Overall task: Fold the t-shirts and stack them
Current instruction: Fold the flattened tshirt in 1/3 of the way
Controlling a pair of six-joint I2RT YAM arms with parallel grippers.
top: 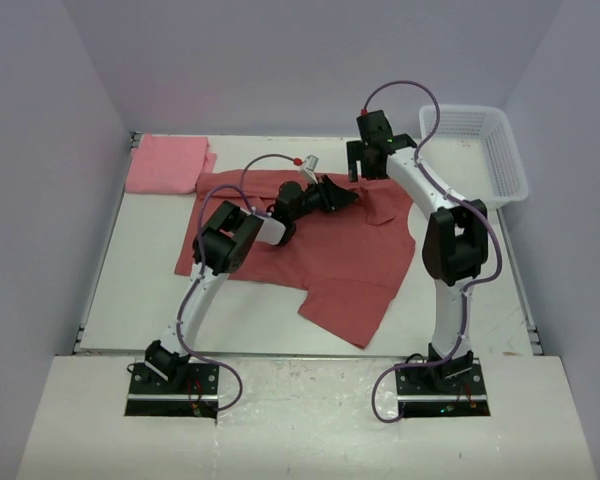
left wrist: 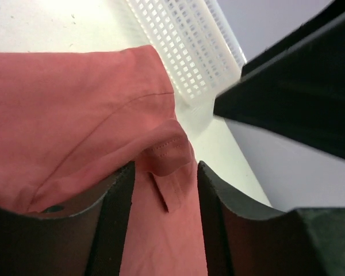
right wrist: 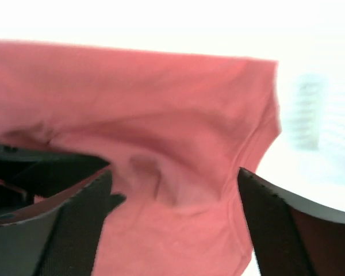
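Observation:
The brick-red t-shirt [top: 320, 255] lies spread out and rumpled across the middle of the table. The lighter pink t-shirt [top: 167, 163] lies folded at the back left. My left gripper [top: 342, 196] is low over the red shirt's far edge. In the left wrist view it [left wrist: 165, 172] is open, its jaws on either side of a hemmed fold of the red shirt [left wrist: 75, 109]. My right gripper [top: 363, 172] hovers just behind the left one. In the right wrist view it [right wrist: 173, 178] is wide open over the red shirt [right wrist: 161, 103], holding nothing.
A white lattice basket [top: 475, 150] stands at the back right; it also shows in the left wrist view [left wrist: 190, 46]. Grey walls close in the table on three sides. The arm bases are at the near edge.

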